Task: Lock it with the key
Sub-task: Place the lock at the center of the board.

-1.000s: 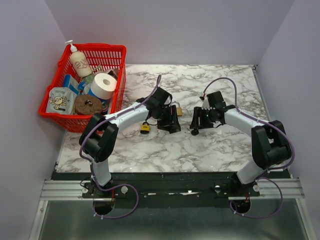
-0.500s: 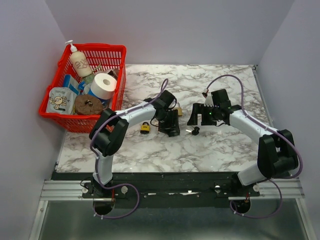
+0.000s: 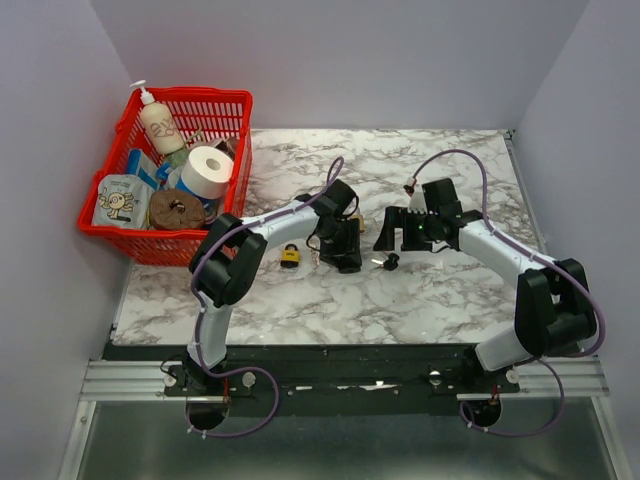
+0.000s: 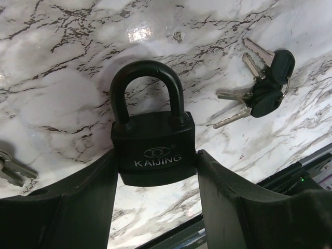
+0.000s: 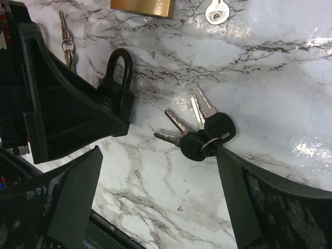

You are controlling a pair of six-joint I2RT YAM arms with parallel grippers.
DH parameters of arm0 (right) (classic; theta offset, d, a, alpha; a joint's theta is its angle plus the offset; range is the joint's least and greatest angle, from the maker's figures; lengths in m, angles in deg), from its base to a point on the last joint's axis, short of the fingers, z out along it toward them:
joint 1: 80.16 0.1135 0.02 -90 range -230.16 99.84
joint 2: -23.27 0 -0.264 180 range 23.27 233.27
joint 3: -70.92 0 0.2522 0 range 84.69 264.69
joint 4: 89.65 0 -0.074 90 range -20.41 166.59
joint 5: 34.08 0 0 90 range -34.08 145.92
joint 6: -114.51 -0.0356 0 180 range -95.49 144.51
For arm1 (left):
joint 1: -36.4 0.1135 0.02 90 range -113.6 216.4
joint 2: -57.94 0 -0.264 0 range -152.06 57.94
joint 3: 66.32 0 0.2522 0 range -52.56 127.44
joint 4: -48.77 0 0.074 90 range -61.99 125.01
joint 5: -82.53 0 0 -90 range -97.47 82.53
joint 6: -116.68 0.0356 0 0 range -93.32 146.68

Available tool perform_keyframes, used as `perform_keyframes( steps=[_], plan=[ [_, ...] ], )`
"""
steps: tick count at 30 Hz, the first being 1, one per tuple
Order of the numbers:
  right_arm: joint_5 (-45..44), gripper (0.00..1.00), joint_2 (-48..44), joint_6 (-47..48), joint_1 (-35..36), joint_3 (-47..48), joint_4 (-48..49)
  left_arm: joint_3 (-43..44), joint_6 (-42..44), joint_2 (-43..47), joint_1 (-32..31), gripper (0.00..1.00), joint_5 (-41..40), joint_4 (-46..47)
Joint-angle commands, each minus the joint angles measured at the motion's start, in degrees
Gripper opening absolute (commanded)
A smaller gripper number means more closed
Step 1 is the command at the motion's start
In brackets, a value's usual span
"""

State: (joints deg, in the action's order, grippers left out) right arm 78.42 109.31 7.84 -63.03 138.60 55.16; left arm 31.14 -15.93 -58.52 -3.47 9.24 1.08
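A black KAIJING padlock with its shackle pointing away from me lies on the marble, and my left gripper is shut on its body from both sides. The padlock also shows in the right wrist view. A bunch of black-headed keys lies on the table just right of it, also in the left wrist view and the top view. My right gripper is open and empty, hanging over the keys, with its right finger next to the key heads. In the top view the left gripper and right gripper face each other.
A brass padlock and a silver key lie farther back. A small yellow padlock lies left of the left gripper. More keys lie by the left fingers. A red basket of items stands at the back left.
My right gripper has opened wider and risen a little over the bunch of keys. My left gripper has come down with the black padlock.
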Motion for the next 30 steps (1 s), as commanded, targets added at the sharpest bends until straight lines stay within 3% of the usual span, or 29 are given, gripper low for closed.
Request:
perform_keyframes(
  steps=[1, 26, 29, 30],
  plan=[
    [1.84, 1.0, 0.97, -0.38, -0.51, -0.91, 1.83, 1.9, 0.25, -0.96, -0.38, 0.55, -0.63, -0.78],
    [2.2, 1.0, 0.88, -0.56, -1.22, -1.44, 2.01, 4.1, -0.02, -2.63, -0.2, 0.82, -2.56, -0.96],
    [2.28, 1.0, 0.62, -0.47, -1.3, -1.35, 1.92, 5.24, 0.25, -1.75, -0.2, 0.88, -2.47, -0.87],
    [2.37, 1.0, 0.45, -0.39, -1.39, -1.26, 1.92, 6.2, 0.59, -1.4, -0.2, 0.94, -2.65, -0.96]
  ],
)
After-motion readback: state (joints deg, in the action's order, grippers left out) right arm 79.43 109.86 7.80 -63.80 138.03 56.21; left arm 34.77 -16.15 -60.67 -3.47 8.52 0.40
